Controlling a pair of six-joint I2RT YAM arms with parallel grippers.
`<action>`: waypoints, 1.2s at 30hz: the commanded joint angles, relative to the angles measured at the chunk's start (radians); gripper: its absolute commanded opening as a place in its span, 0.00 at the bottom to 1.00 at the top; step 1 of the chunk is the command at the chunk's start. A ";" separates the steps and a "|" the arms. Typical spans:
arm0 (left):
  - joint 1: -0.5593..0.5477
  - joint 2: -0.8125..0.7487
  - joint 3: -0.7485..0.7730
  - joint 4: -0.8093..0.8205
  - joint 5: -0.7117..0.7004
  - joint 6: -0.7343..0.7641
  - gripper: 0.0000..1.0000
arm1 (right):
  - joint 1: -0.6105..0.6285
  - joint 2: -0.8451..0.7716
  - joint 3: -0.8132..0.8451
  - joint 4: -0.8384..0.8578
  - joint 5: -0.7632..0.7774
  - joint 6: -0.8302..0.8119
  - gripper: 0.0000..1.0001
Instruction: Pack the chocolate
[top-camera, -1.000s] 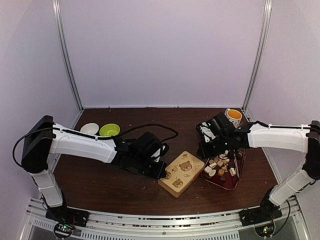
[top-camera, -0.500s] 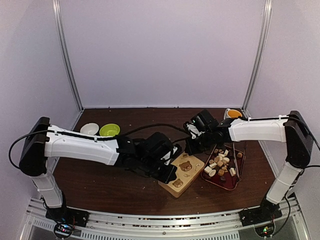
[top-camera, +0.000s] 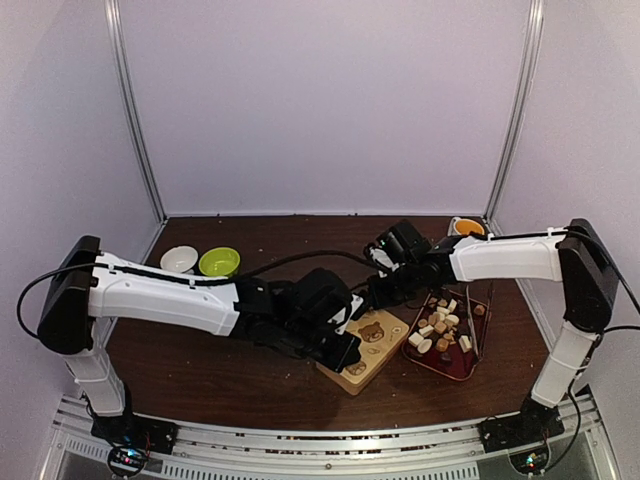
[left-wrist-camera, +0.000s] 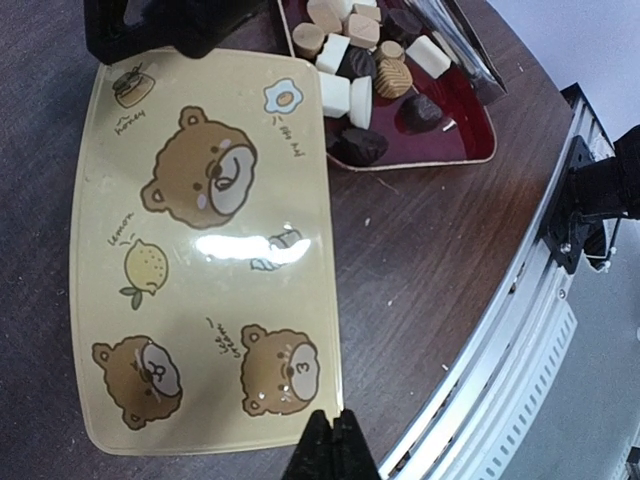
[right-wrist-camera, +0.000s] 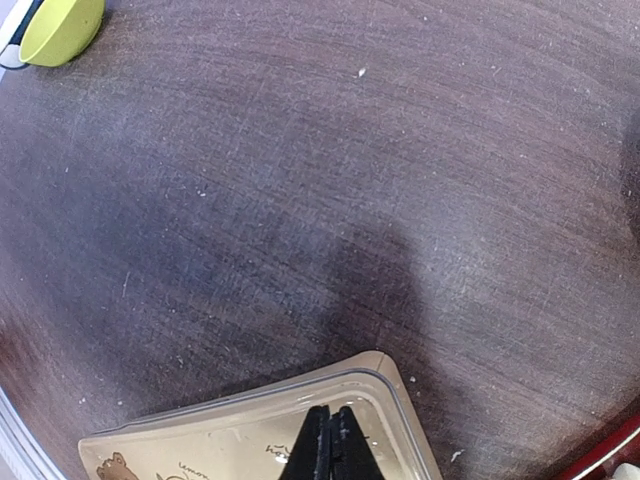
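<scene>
Two grippers, both mine. My left gripper (left-wrist-camera: 322, 447) had its fingers pressed together, tips at one edge of the bear-print lid (left-wrist-camera: 200, 250). My right gripper (right-wrist-camera: 330, 442) was likewise closed at the opposite corner. Many chocolate pieces (left-wrist-camera: 352, 62) lay heaped in the red tray (left-wrist-camera: 462, 118), beside the lid.

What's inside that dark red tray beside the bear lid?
Loose chocolate pieces in white, tan and dark brown, piled on the red tray. Its far end runs out of the left wrist view, and from above the right arm covers that corner, so anything there is hidden.
</scene>
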 joint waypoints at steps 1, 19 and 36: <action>-0.004 0.004 0.014 0.058 -0.006 0.026 0.00 | 0.004 0.052 0.008 0.002 0.013 0.015 0.00; -0.007 0.133 -0.105 0.200 0.081 -0.056 0.00 | 0.004 -0.048 -0.009 -0.014 0.035 0.019 0.00; 0.109 -0.303 -0.201 -0.057 -0.227 0.043 0.01 | -0.015 -0.707 -0.367 0.157 0.467 -0.047 0.00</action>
